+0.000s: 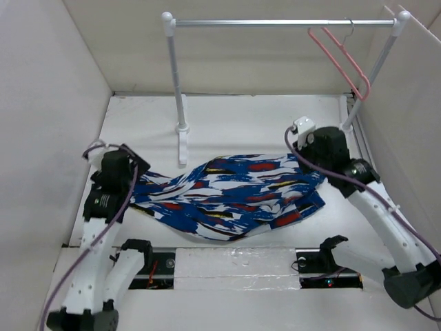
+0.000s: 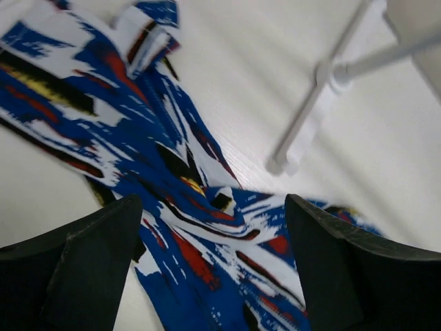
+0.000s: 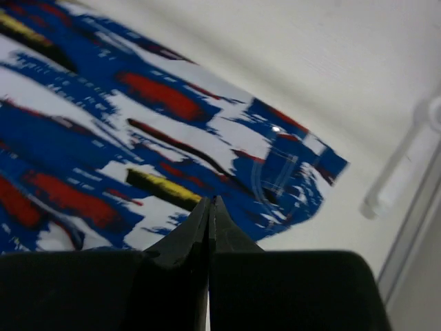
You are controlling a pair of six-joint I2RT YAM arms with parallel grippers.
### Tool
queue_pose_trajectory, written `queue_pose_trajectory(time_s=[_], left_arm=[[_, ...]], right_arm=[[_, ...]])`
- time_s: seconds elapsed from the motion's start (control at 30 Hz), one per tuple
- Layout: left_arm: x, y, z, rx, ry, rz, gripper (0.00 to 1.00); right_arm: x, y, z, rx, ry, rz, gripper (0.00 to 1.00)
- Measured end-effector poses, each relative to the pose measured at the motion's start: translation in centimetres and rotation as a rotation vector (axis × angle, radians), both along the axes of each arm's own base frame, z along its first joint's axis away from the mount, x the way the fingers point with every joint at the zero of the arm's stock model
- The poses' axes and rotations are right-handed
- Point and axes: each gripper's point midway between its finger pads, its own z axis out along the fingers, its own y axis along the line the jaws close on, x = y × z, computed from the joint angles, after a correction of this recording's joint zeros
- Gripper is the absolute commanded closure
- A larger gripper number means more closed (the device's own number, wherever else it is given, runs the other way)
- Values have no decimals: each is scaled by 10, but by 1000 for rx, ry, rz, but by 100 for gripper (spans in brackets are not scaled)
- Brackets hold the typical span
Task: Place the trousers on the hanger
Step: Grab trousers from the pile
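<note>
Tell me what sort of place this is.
Probably a robot lab test cell, not a home: plain white walls box in the table, a small silver rail on white posts carries a pink hanger, and two robot arms flank printed trousers.

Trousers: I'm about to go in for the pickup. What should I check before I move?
1. Left claw open: ok. Its jaws stand wide apart above the trousers.
2. Right claw open: not ok. Its jaws are closed together over the print.
3. Fabric pinched in the right claw: not ok. Its jaws are empty.
4. Hanger ready: ok. It hangs by its hook at the right end of the rail.
5. Trousers laid flat: not ok. They lie rumpled and folded between the arms.
6. Trousers free of the rail's left post: ok. The fabric edge lies close to its foot.
</note>
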Motion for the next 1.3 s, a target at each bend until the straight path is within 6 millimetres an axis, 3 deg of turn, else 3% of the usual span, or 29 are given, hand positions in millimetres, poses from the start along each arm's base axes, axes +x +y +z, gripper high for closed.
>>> queue_pose_trajectory(time_s=[0.03, 0.1, 0.2, 0.33, 0.4, 0.47, 0.53, 0.63, 0.73, 0.8, 0.83, 0.9, 0.93, 0.97, 1.03, 1.13, 1.17, 1.23, 1.3], left_arm=[[-11, 11, 4, -25, -46, 59, 24], [-25, 28, 4, -66, -93, 175, 32], [-29, 35, -13, -102, -65, 272, 37], [-25, 56, -63, -123, 92, 442, 43], [-26, 88, -90, -178, 149, 585, 44], [-44, 123, -118, -236, 206, 747, 44], [-66, 143, -137, -272, 255, 856, 41], [-73, 142, -150, -302, 265, 853, 36], [-65, 140, -163, -332, 264, 821, 32], [-58, 139, -175, -351, 283, 797, 35], [-56, 139, -182, -357, 296, 788, 46], [-45, 145, -182, -350, 269, 771, 60], [-41, 147, -184, -348, 263, 764, 91], [-35, 149, -185, -351, 249, 761, 100], [-28, 152, -187, -353, 248, 741, 100], [-21, 150, -181, -342, 252, 704, 100], [-21, 149, -175, -333, 249, 693, 100], [-19, 147, -151, -308, 197, 666, 100], [-17, 145, -109, -275, 100, 640, 100]], right_arm=[[-14, 12, -7, 15, 0, 54, 100], [-40, 27, -25, 33, 24, 136, 90], [-68, 44, -47, 54, 70, 235, 79], [-89, 60, -64, 62, 112, 329, 75], [-94, 66, -67, 65, 127, 360, 71], [-96, 71, -67, 75, 132, 384, 67], [-97, 76, -68, 85, 139, 403, 65], [-95, 84, -69, 101, 144, 423, 63], [-92, 92, -73, 114, 158, 444, 56], [-90, 98, -77, 116, 171, 456, 50], [-89, 100, -80, 113, 179, 458, 48], [-86, 102, -87, 104, 199, 455, 45], [-85, 102, -91, 97, 210, 451, 45], [-84, 102, -95, 93, 219, 445, 45], [-83, 100, -103, 85, 235, 423, 46], [-81, 97, -110, 77, 249, 390, 58], [-80, 96, -109, 77, 246, 379, 67], [-78, 94, -109, 74, 241, 356, 73], [-77, 90, -106, 70, 229, 333, 78]])
